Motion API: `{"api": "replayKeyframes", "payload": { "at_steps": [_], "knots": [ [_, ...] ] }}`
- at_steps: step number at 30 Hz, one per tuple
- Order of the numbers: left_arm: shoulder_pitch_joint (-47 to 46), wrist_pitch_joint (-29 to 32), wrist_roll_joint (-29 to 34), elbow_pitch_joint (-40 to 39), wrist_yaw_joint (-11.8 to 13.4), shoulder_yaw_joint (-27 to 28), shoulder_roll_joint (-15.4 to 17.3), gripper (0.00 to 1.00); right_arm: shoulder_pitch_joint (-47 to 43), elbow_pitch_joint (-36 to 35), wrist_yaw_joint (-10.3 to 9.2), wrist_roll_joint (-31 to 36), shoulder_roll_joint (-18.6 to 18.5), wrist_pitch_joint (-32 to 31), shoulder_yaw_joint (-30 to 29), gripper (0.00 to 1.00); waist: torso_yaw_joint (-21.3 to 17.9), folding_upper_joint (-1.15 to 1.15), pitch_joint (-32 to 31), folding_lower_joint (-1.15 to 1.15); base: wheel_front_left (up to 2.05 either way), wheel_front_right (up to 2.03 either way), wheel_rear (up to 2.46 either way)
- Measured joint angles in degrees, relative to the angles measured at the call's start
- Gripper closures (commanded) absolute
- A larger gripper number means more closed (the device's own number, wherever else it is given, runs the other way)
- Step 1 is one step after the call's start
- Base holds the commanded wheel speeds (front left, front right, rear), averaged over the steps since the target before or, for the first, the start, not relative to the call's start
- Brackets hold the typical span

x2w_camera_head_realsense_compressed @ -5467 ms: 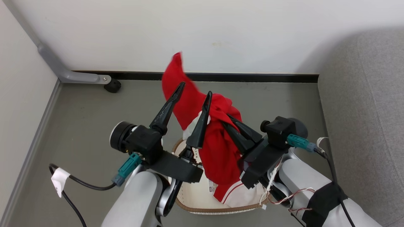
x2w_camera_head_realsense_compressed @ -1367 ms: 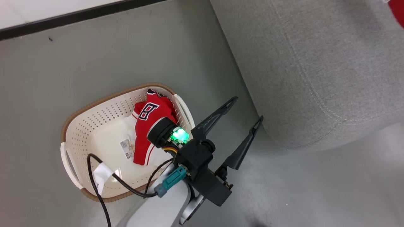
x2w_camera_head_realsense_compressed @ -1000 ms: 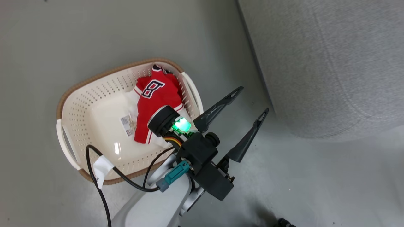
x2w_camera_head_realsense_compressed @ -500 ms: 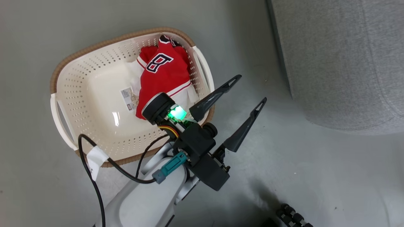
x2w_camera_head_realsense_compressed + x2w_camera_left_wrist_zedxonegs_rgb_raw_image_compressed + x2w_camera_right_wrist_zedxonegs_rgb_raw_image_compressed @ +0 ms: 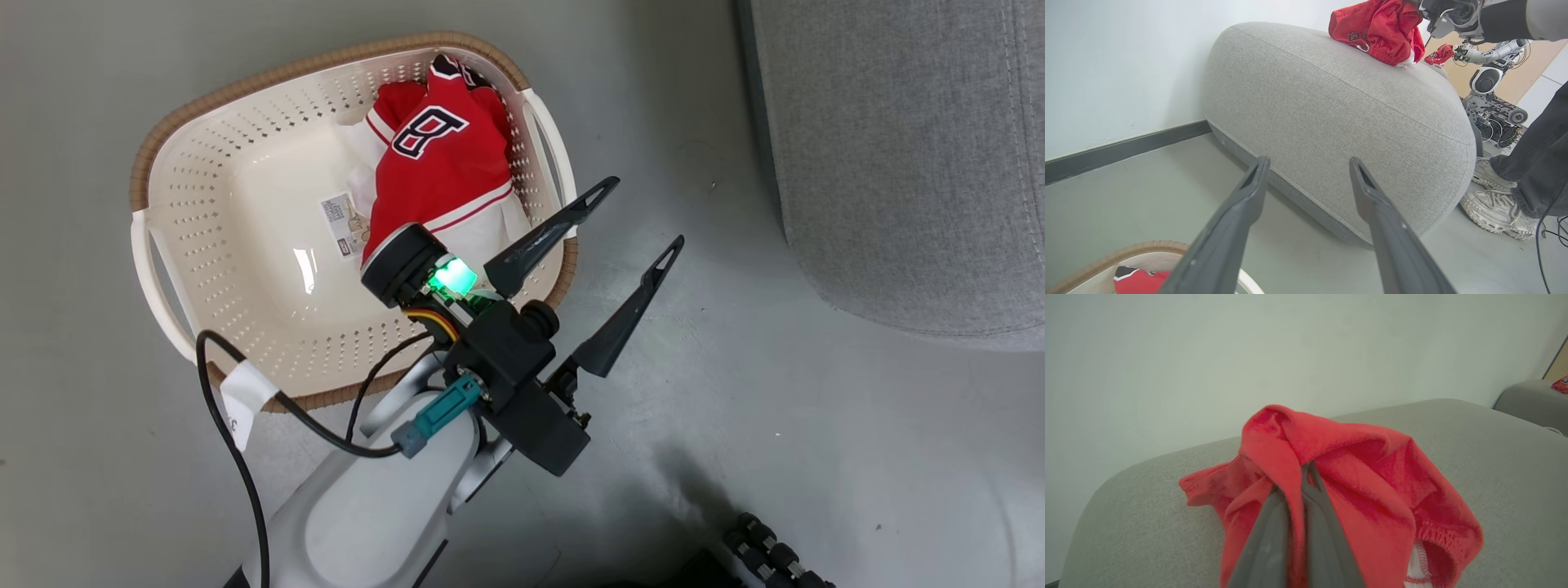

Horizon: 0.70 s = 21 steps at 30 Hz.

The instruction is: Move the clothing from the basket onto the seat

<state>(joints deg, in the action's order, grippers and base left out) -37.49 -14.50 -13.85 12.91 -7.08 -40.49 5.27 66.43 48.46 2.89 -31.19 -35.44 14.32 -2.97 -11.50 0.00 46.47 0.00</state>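
Observation:
A red garment with a number patch [image 5: 437, 175] lies in the cream basket [image 5: 163, 139], against its right wall. My left gripper [image 5: 642, 214] hangs open and empty over the floor between the basket's right rim and the grey seat [image 5: 898, 163]. In the left wrist view its fingers [image 5: 1249, 204] point at the seat [image 5: 1331, 102]. A second red garment [image 5: 1380, 32] rests bunched on top of that seat. In the right wrist view my right gripper [image 5: 1306, 467] is shut on this red garment [image 5: 1372, 477], above the seat cushion [image 5: 1494, 457].
A white wall with black skirting [image 5: 1126, 151] runs behind the seat. A person's legs and pale shoes [image 5: 1494, 204] stand on the floor at the seat's far end, beside another robot [image 5: 1490, 81]. My left arm's black cable [image 5: 245, 474] loops near the basket.
The head camera has swung, so basket and seat have shifted across the picture. The left gripper has stayed open beside the basket's rim. One garment has left the basket since the earliest frame.

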Motion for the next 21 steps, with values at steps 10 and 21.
{"api": "replayKeyframes", "payload": {
  "at_steps": [10,21],
  "knots": [
    [-0.74,0.0,-0.67,1.66,-0.01,1.12,-0.44,0.0,-0.91,2.8,2.24,0.05,2.78,-0.05,2.68,0.0,0.78,0.0,-1.6,-0.01,0.0,0.0,0.0],
    [0.55,0.0,-2.81,3.53,-0.05,2.57,-1.25,0.0,-7.45,-0.07,2.94,3.01,4.54,0.37,3.93,0.0,1.32,0.0,-6.42,-0.01,0.0,0.0,0.0]
  ]
}}
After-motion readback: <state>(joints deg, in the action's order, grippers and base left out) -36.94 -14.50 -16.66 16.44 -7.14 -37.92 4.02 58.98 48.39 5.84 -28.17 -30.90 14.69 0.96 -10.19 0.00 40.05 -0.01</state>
